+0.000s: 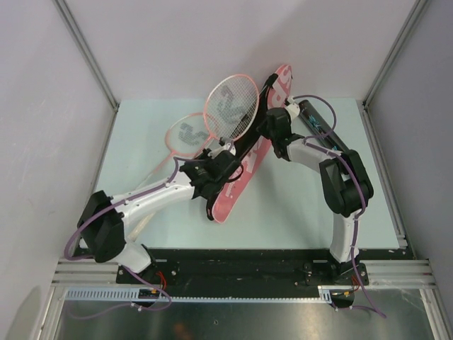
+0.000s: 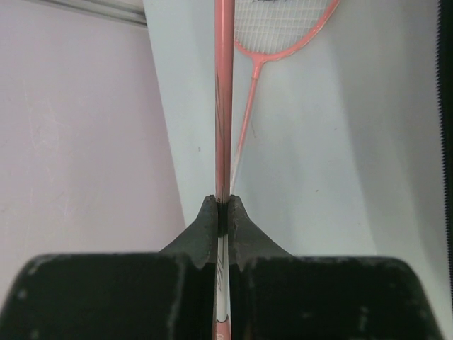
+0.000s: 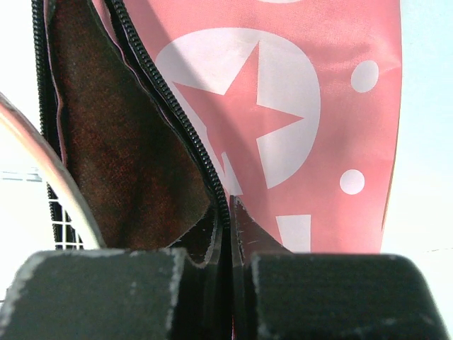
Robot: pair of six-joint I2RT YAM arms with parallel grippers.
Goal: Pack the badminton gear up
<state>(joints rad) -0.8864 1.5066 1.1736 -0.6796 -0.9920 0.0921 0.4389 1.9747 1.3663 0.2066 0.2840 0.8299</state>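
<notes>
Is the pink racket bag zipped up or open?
Open. In the right wrist view, the zipper edge of the pink racket cover is pulled apart, showing the dark lining inside.

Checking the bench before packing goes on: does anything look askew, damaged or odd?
Nothing looks broken or spilled. The pink cover lies slanted, its zip edge pinched by the right claw; the left claw clamps one racket by its shaft, head beside the cover's open mouth. A second racket lies loose, overlapped by the first.
</notes>
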